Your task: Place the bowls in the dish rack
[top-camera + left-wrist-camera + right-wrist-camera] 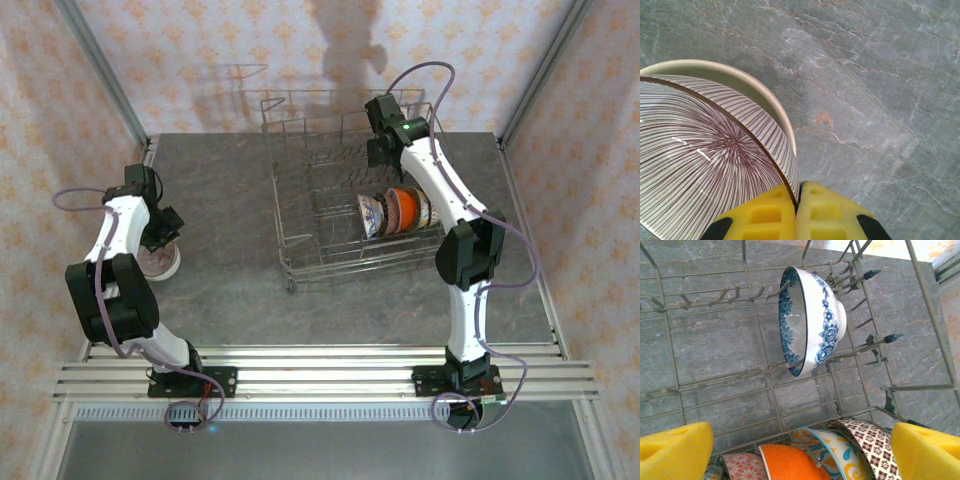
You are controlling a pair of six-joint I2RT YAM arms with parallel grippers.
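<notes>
Left tool (797, 212) is clamped on the rim of the striped bowl (705, 170), with a yellow pad (765, 215) on each side of the lip. That bowl sits nested in a plain cream bowl (747, 85). The pair rests close to the left edge of the desk (875, 100), well apart from the dish rack (300, 245), which stands near the desk's middle.

The step in hand looks like lifting the striped bowl away. To do it well, I would raise it straight up first so the cream bowl underneath is not dragged or tipped. The pinch should stay firm, since only a narrow bit of rim is held and the bowl will want to swing. Then carry it over the rack's tall side before turning it on edge into a free slot.

Right tool (800, 455) hangs over the rack with its pads (675, 450) wide apart, holding nothing. Below it a blue-and-white bowl (815, 320) stands on edge between tines (888, 337), with a row of bowls (790, 462) near it.
</notes>
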